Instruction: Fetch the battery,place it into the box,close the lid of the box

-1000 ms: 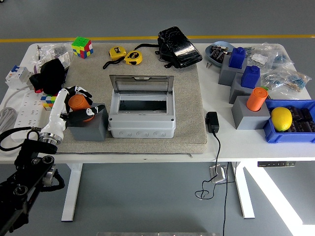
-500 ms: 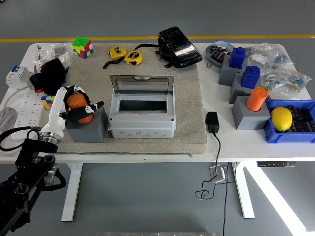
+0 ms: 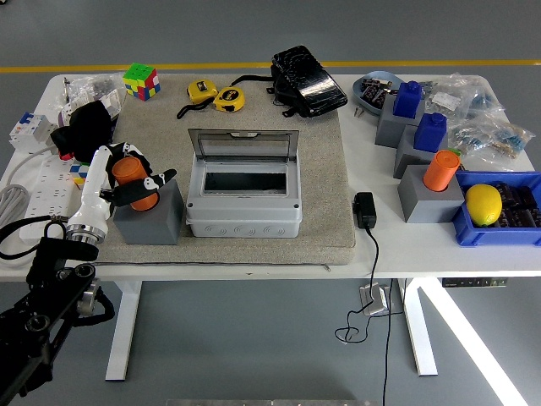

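The left hand (image 3: 135,179) is wrapped around the orange battery (image 3: 132,178), fingers curled about its sides, and it now holds the cylinder higher above the grey holder block (image 3: 152,213) than a second ago, when the battery sat lower in the hole in the block's top. The forearm has also tipped more upright and drawn slightly toward the table's left. The battery stands roughly upright, its base at the hole in the middle of the block's top.

Just right of the block sits the grey box (image 3: 243,197), its clear lid (image 3: 243,145) standing open at the back and the dark opening facing up. Block and box both rest on the beige mat (image 3: 325,182), with bare mat to the right of the box and behind the lid.

Left of the hand the room is tight: a black cloth (image 3: 84,128), a small cube puzzle (image 3: 82,172) and a white power strip (image 3: 42,188) crowd the table's left edge. Two yellow tape measures (image 3: 216,96) lie well behind the box. The table's near edge runs just in front of the mat. The right hand does not appear.
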`<state>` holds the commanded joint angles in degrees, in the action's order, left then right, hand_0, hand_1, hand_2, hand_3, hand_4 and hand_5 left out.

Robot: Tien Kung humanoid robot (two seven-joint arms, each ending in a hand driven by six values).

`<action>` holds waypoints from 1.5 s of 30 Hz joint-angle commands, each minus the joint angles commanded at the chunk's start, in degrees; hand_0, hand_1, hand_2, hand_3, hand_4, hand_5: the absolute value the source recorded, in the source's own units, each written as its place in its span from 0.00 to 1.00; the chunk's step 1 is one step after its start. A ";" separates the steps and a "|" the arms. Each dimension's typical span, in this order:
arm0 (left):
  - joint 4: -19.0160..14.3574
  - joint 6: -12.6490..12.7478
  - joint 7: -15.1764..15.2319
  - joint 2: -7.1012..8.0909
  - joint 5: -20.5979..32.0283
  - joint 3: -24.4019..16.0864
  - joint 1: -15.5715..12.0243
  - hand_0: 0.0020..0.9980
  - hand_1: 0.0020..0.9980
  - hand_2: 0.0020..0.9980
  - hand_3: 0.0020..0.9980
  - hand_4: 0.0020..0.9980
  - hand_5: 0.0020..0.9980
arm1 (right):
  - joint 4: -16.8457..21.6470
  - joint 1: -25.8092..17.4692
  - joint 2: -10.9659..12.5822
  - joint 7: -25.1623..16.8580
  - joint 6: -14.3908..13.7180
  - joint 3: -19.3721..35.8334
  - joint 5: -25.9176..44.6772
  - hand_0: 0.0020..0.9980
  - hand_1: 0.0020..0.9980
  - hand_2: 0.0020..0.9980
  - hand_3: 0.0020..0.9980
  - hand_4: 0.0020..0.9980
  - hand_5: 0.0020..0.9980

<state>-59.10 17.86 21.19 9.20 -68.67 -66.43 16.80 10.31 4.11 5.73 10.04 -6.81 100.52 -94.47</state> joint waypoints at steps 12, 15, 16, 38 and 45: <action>-0.80 1.14 0.24 0.44 0.62 -0.47 0.91 0.00 0.01 0.06 0.07 1.00 0.07 | 0.00 -0.13 0.07 0.04 0.02 -0.18 0.04 0.85 0.85 0.82 0.87 1.00 1.00; -1.13 1.38 0.07 0.81 0.62 -0.73 1.36 0.00 0.00 0.06 0.06 1.00 0.10 | 0.00 -0.10 0.11 0.05 0.01 -0.16 0.05 0.85 0.85 0.82 0.87 1.00 1.00; -1.37 1.47 0.03 0.99 0.69 -0.81 1.50 0.00 0.00 0.06 0.06 1.00 0.10 | 0.00 -0.08 0.14 0.05 0.00 -0.16 0.09 0.85 0.85 0.82 0.87 1.00 1.00; -16.70 6.35 -11.34 5.95 -23.83 -3.13 1.34 0.00 0.00 0.06 0.05 0.89 0.20 | 0.00 0.09 0.53 0.06 -0.23 1.90 -1.14 0.85 0.85 0.82 0.87 1.00 1.00; -23.26 6.29 -16.58 6.90 -36.70 0.72 -0.17 0.01 0.00 0.06 0.06 0.87 0.19 | 0.00 0.39 0.73 0.02 -0.31 2.21 -1.26 0.85 0.85 0.82 0.87 1.00 1.00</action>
<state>-82.36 24.14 4.61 16.09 -105.37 -65.71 16.63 10.31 4.50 6.46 10.06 -7.12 102.73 -95.73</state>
